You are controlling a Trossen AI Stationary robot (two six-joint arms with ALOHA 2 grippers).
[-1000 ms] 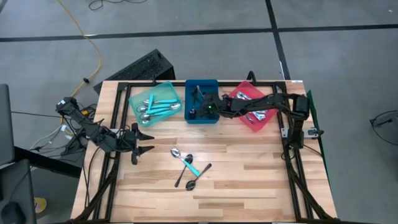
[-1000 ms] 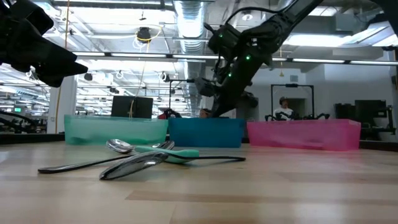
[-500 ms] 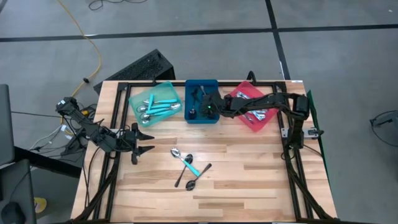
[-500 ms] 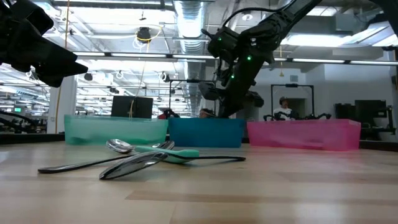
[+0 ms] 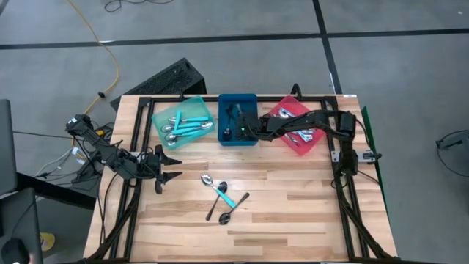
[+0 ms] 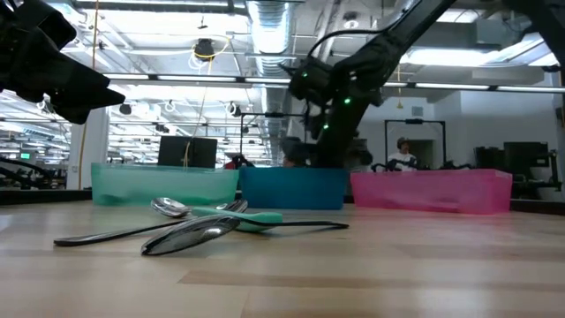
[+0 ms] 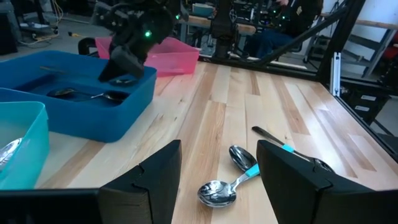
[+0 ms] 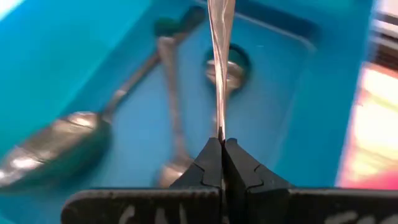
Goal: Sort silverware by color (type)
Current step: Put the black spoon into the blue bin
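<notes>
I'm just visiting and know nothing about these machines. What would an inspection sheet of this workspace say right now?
Surface: wooden table in a black frame.
Job's things: teal-handled spoons in the teal tray; silver spoons in the blue tray; silver spoons in the red tray; a few loose spoons mid-table.
Clutter: nothing seen on the table.
Grippers: right gripper shut on a thin spoon handle over the blue tray; left gripper open, waiting at the table's left edge.
Cables: yellow cable on the floor; dark wires by the left arm.
Surroundings: grey floor, dark keyboard-like thing behind the table; a person far back.
</notes>
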